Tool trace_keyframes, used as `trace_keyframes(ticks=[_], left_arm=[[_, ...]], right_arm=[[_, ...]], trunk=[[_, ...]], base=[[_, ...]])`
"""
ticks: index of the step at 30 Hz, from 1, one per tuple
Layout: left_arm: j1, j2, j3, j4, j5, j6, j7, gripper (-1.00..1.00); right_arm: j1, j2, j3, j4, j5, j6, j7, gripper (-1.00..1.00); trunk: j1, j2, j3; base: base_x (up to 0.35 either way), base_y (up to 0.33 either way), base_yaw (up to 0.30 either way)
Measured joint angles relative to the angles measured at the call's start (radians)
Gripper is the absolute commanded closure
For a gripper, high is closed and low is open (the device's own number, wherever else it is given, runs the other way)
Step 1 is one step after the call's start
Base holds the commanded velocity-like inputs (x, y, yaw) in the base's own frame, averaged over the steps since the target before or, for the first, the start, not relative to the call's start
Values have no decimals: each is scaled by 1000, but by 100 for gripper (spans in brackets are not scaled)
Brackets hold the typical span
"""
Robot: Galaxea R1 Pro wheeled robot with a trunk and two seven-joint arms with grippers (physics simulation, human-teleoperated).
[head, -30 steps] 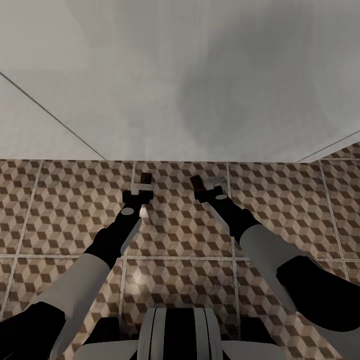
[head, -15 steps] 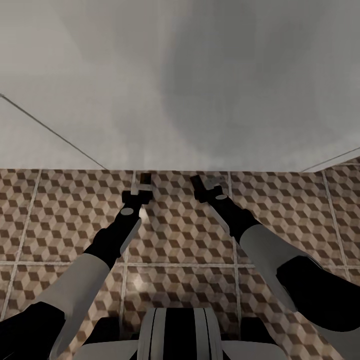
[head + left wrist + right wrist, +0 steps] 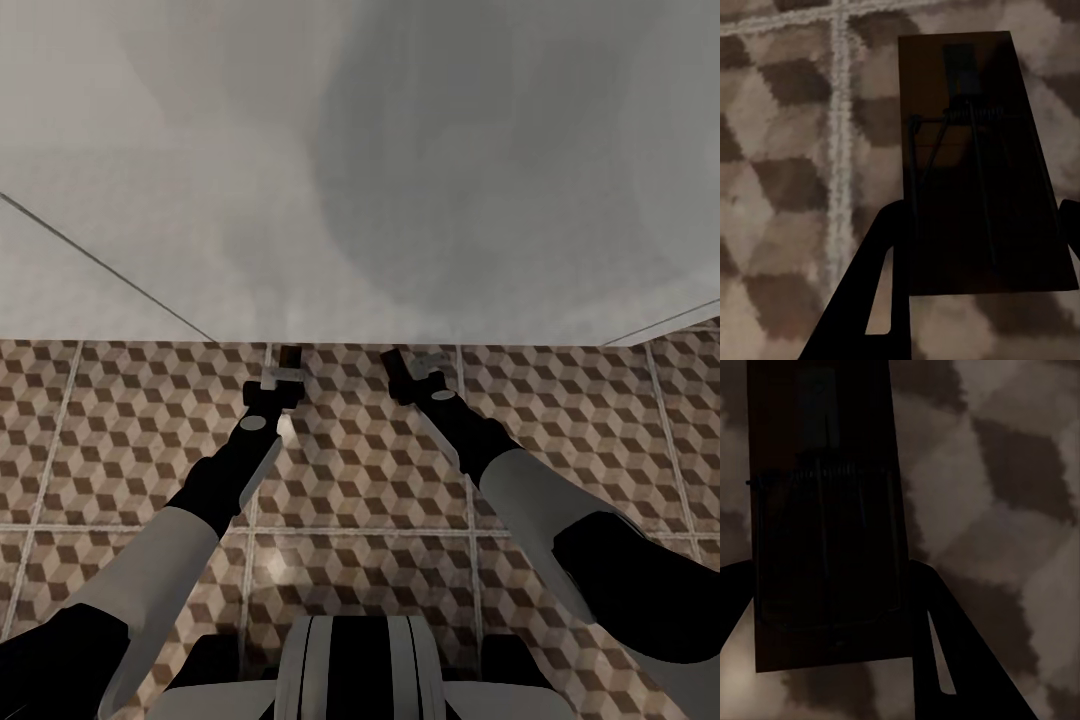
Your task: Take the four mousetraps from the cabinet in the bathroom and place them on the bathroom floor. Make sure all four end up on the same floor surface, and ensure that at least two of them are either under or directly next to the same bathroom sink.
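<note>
I hold one trap in each pincer: my left gripper (image 3: 284, 382) is clamped on a mousetrap (image 3: 979, 165), my right gripper (image 3: 408, 374) on another mousetrap (image 3: 825, 521). Each board juts straight out past my fingertips, long axis in line with the fingers, over the bathroom floor (image 3: 130, 420) just below. Both are flat brown wood with a dark spring and wire bar. Neither arm looks nearer the tiles

Two mousetraps show: one mousetrap (image 3: 291, 356) and a second mousetrap (image 3: 393, 366).
</note>
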Motion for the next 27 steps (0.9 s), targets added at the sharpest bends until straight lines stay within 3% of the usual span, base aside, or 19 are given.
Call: trace_keyframes(ticks=[15, 16, 27], left_arm=[[0, 0, 0, 0, 0, -45, 2, 100], [0, 0, 0, 0, 0, -46, 2, 100], [0, 0, -1, 0, 0, -47, 2, 100]], right_arm=[[0, 1, 0, 3, 0, -1, 0, 100], [0, 1, 0, 3, 0, -2, 0, -100], [0, 0, 0, 3, -4, -3, 3, -100]], trunk=[[0, 0, 0], [0, 0, 0], [0, 0, 0]], base=[[0, 0, 0], [0, 0, 0], [0, 0, 0]])
